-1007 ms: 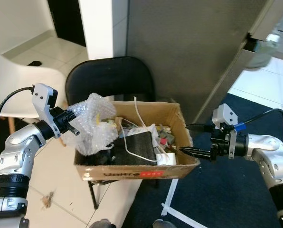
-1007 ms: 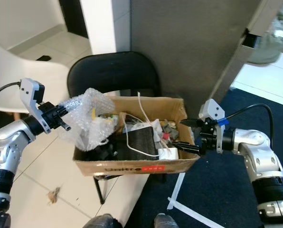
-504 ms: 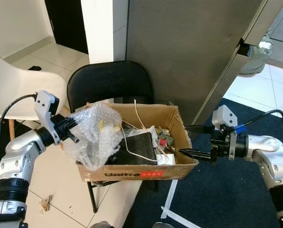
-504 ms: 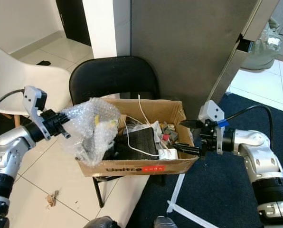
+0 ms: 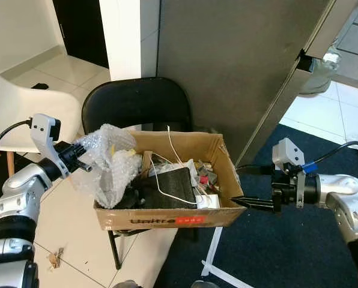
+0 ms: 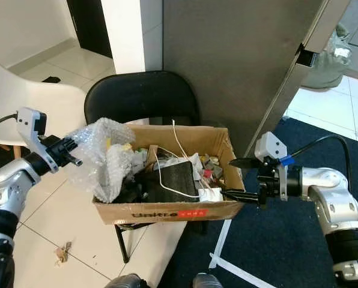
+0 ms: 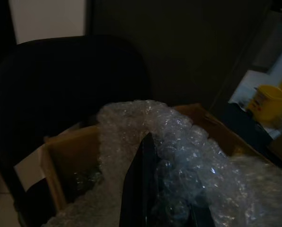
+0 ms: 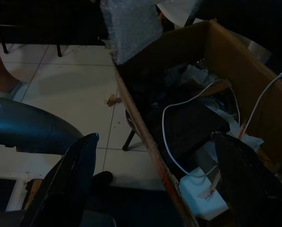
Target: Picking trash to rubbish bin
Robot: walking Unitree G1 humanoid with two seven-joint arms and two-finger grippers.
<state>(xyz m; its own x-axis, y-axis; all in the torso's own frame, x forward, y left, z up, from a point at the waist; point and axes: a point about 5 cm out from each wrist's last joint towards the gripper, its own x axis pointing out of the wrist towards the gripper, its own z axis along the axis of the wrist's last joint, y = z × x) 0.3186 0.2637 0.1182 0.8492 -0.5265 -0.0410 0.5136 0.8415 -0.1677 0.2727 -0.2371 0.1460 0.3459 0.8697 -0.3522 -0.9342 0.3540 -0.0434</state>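
I see a brown box [image 5: 167, 216] with red lettering, clear bubble wrap [image 5: 104, 162], a black chair [image 5: 137, 102].

Bubble wrap [image 5: 104, 162] and a white cable [image 5: 167, 180] crowd the cardboard box [image 5: 167, 219], leaving its far corner open.

A crumpled sheet of clear bubble wrap [image 5: 107, 159] hangs over the left end of an open brown cardboard box [image 5: 167, 221], part inside and part draping down its outer wall. The left claw [image 5: 83, 157] is clamped on its upper edge. The box, with red lettering on its front, rests on a black chair seat and is heaped with a dark flat item, white cable, a white block and small scraps.
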